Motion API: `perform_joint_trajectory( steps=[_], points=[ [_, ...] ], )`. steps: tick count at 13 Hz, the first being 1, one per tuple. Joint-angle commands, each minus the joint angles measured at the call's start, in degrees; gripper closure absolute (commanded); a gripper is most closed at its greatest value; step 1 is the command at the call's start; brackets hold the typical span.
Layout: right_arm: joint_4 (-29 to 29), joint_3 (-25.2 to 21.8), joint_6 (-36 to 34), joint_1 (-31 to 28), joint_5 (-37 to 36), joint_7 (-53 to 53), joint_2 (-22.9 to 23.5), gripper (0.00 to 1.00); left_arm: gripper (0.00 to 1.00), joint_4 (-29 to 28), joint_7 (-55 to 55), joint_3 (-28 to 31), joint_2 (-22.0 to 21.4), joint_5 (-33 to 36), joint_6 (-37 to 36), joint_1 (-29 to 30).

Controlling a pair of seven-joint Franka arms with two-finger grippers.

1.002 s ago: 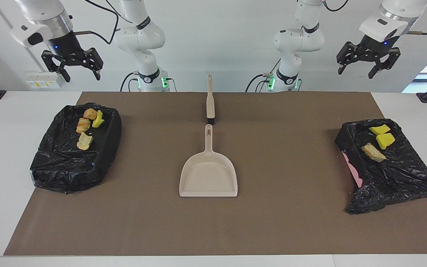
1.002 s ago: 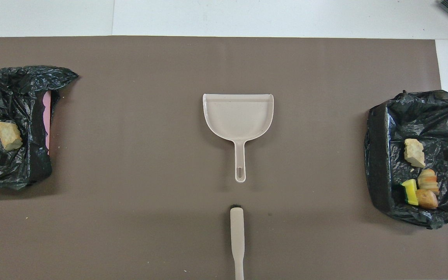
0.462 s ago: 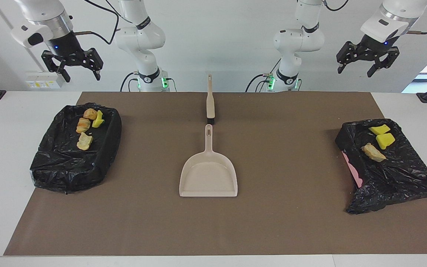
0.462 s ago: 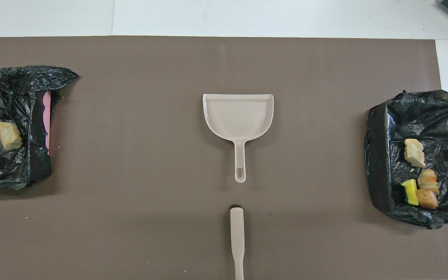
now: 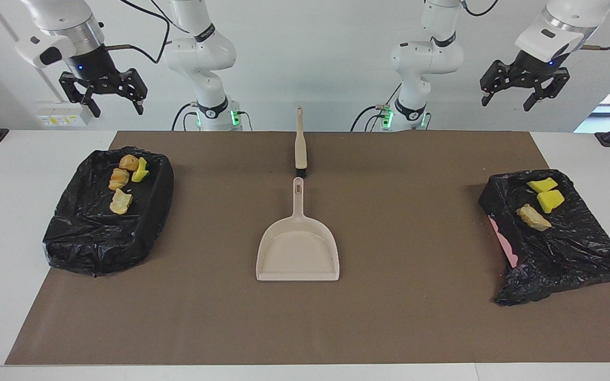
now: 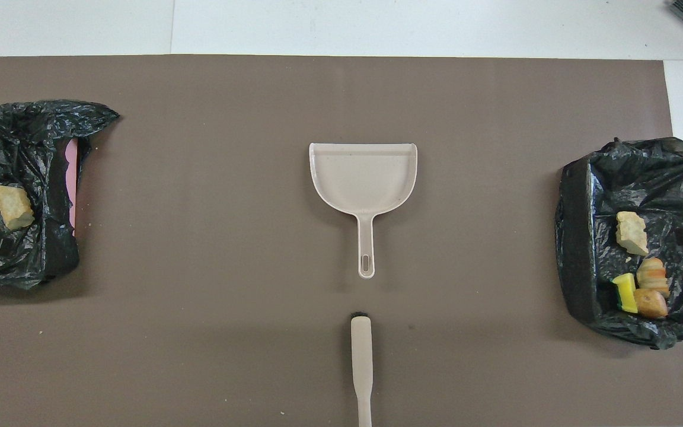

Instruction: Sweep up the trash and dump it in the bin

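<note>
At table level, facing view:
Right gripper (image 5: pixel 102 95): raised, fingers spread and empty, over the table's edge at the right arm's end, above the corner of the bin there that lies nearest the robots.
Left gripper (image 5: pixel 522 91): raised, fingers spread and empty, over the left arm's end of the table, above the other bin's edge nearest the robots.
Brush (image 5: pixel 300 144): lies flat at the table's middle, long axis running toward and away from the robots, bristle end pointing at the dustpan.
Dustpan (image 5: pixel 297 248): flat on the brown mat (image 5: pixel 389 317), farther from the robots than the brush, handle pointing at the brush with a small gap between; pan empty.
Key relation: both tools lie midway between the two grippers, well apart from each; neither arm is clearly nearer.
Right-arm bin (image 5: pixel 93 243): black-lined tray; holds four scraps (image 5: pixel 120 201), tan-orange pieces and one yellow chunk, grouped at its end nearest the robots.
Left-arm bin (image 5: pixel 575 259): black liner crumpled, pink wall exposed; holds three scraps (image 5: pixel 546 199), two yellow and one tan.

Overhead view:
Gripper tips: only dark tips at the frame's side edges, over the bins.
Tool axis: brush handle (image 6: pixel 361 367) and dustpan handle (image 6: pixel 366 246) are in line, end to end but apart.
Mat: bears only the two tools and parts of both bins, apart from a few fine specks.
Judgement: all seven scraps sit in the bins, so the task looks complete and both arms wait.
</note>
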Motion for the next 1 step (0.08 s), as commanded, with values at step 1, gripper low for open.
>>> perform_joint_trajectory(
  steps=[1],
  points=[
    [-1.59,0.16,0.78,-0.18,-0.84,-0.14,-1.31,0.00,0.00,-2.36,-0.57,-0.13,-1.80,-1.14,1.52,0.61]
  ],
)
